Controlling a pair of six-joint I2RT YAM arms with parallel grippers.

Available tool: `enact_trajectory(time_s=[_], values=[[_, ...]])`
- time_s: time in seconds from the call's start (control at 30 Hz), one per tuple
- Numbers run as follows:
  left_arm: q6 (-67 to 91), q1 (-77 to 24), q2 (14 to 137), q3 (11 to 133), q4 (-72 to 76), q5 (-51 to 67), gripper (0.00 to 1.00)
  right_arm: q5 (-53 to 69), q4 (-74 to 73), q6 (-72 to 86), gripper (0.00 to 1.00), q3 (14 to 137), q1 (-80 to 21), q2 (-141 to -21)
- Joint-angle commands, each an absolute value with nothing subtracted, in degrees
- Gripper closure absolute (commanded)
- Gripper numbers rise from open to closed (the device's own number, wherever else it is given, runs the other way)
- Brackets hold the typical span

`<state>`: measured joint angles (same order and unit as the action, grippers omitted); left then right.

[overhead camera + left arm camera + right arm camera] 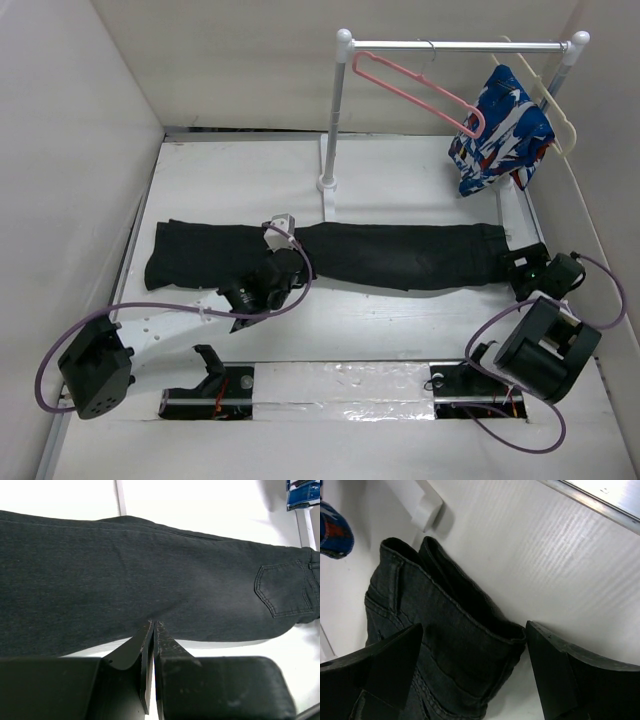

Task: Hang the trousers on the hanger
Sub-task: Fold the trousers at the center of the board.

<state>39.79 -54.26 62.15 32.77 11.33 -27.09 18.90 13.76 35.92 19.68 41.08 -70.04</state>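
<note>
Trousers flat on the surface, hanger on the rail

The left tool is pressed together at the near edge of the black trousers. The right tool stands wide apart, straddling the waistband end. The pink hanger hangs from the rail, well apart from the trousers.

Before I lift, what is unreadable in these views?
- Left wrist: whether the shut left gripper is pinching the trousers; its fingers cover the contact.
- Top external: that grip, hidden beneath the left arm.
</note>
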Motion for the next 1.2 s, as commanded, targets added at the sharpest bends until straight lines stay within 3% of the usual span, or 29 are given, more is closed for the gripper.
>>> enact_trajectory(time_s=[0.0, 0.17, 0.37, 0.4, 0.5, 0.67, 0.83, 1.03, 1.17], values=[[38.85, -54.23, 60.38, 32.43, 14.5, -29.27, 0.99, 23.11, 17.75, 37.0, 0.13, 20.13, 41.22, -72.59], [39.2, -54.23, 61.87, 33.04, 13.63, -29.97, 0.98, 25.31, 20.21, 35.95, 0.32, 20.3, 41.22, -74.7], [39.99, -54.23, 62.93, 33.57, 12.31, -31.55, 0.98, 31.98, 25.39, 36.65, 0.7, 19.07, 41.22, -77.61], [40.08, -54.23, 63.02, 33.49, 12.22, -31.73, 0.98, 33.3, 25.57, 36.39, 0.82, 18.99, 41.22, -77.17], [40.17, -53.7, 63.28, 33.22, 12.04, -32.52, 0.98, 34.45, 23.56, 34.64, 0.96, 18.9, 39.82, -72.54], [41.04, -52.65, 65.04, 33.84, 9.06, -36.64, 0.97, 28.32, 11.55, 29.98, 1.0, 20.12, 30.43, -56.37], [41.22, -51.33, 65.21, 32.79, 8.96, -37.45, 0.97, 16.54, 2.83, 29.09, 1.0, 21.62, 10.86, -39.68], [41.66, -50.1, 65.39, 29.8, 9.67, -37.97, 0.99, 11.0, 1.23, 32.08, 1.0, 23.72, -6.21, -34.72], [43.59, -50.1, 65.83, 27.43, 10.19, -37.53, 0.99, 3.1, 2.28, 33.14, 1.0, 29.69, -24.72, -37.26]])
